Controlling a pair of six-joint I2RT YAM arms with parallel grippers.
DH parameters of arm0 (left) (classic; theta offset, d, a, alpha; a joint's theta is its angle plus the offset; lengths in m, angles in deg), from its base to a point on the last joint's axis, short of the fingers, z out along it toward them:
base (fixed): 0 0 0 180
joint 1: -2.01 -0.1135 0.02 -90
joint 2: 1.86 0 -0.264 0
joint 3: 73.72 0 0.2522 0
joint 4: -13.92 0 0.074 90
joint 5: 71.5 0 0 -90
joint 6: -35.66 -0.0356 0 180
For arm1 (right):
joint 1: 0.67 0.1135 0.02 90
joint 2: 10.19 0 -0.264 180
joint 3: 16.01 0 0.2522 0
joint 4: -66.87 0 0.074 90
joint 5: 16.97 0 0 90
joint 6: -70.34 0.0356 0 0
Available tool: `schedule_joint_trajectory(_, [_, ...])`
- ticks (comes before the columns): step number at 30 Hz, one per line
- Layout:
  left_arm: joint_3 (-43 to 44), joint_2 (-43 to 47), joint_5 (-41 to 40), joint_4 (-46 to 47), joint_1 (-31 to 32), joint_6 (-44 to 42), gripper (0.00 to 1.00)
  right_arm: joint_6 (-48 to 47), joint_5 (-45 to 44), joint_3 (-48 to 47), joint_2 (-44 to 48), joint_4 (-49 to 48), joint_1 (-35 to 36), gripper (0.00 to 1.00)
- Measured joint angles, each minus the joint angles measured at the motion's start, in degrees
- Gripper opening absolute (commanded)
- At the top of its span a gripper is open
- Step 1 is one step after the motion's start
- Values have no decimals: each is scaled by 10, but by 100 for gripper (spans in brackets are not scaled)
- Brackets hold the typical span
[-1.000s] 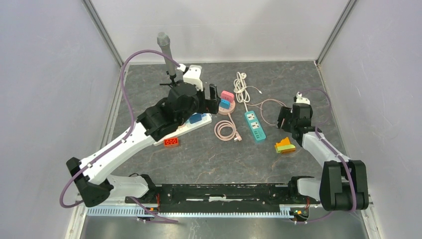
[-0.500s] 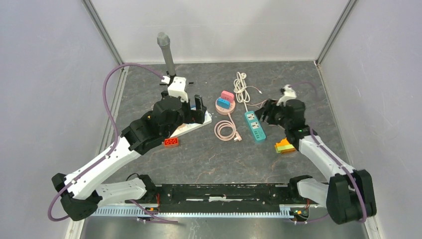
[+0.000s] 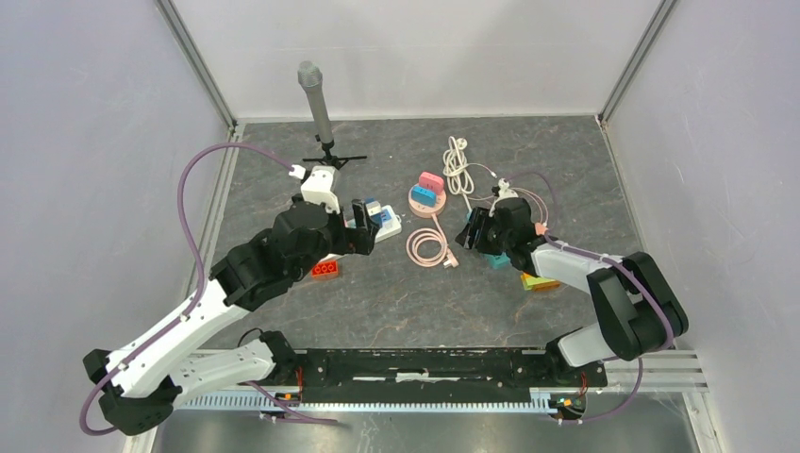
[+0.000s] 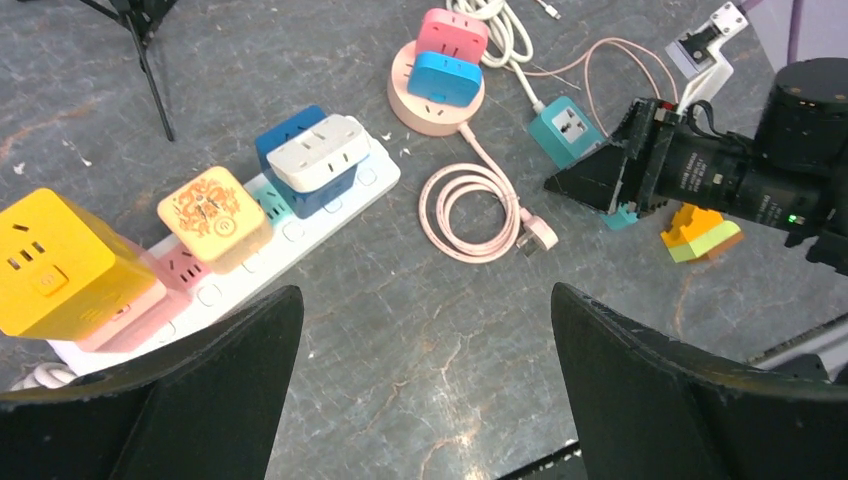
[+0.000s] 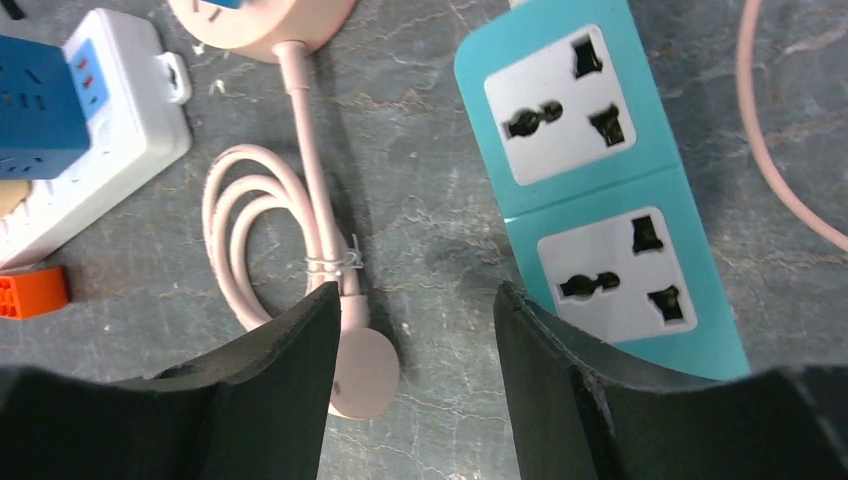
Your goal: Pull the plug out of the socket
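Observation:
A white power strip (image 4: 375, 182) carries a yellow cube (image 4: 50, 260), a gold-topped cube (image 4: 213, 215) and a blue block with a white plug (image 4: 325, 150) on top. My left gripper (image 4: 425, 300) hangs wide open over the strip, as seen from the top (image 3: 365, 226). A round pink socket (image 4: 410, 105) holds a blue adapter (image 4: 445, 78) and a pink one (image 4: 452, 32). My right gripper (image 5: 418, 295) is open and holds nothing. It is low between the pink cable's plug (image 5: 365, 375) and the empty teal strip (image 5: 590, 190).
A microphone stand (image 3: 316, 99) rises at the back left. A red brick (image 3: 325, 270) lies near the white strip. A yellow, green and orange brick stack (image 3: 538, 280) sits under the right forearm. A white cable (image 3: 458, 165) lies behind the teal strip.
The left arm drew back toward the near left, covering more of the white strip. The right gripper swung left over the teal strip and its jaws narrowed.

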Motion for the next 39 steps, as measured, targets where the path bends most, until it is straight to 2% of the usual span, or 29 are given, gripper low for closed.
schedule_joint_trajectory(12, [-4,13,55,-37,0,27,100,-5,-120,-14,3,53,7,62])
schedule_joint_trajectory(16, [-9,17,58,-45,0,28,100,-51,-104,-34,5,41,36,63])
schedule_joint_trajectory(22, [-34,46,53,-51,0,29,100,-126,-43,-103,-2,-31,86,64])
schedule_joint_trajectory(26, [-35,51,46,-51,0,29,100,-152,-45,-161,-39,-82,87,73])
schedule_joint_trajectory(30, [-35,42,36,-49,0,29,100,-190,-52,-245,-107,-84,83,75])
schedule_joint_trajectory(33, [-35,19,33,-40,0,29,100,-219,-53,-327,-170,-65,76,73])
schedule_joint_trajectory(34, [-33,9,33,-36,0,29,100,-228,-50,-347,-186,-59,72,70])
schedule_joint_trajectory(36, [-32,-12,33,-30,0,29,100,-242,-35,-374,-214,-50,56,64])
schedule_joint_trajectory(39, [-26,-44,34,-24,0,29,100,-263,6,-389,-240,-36,26,62])
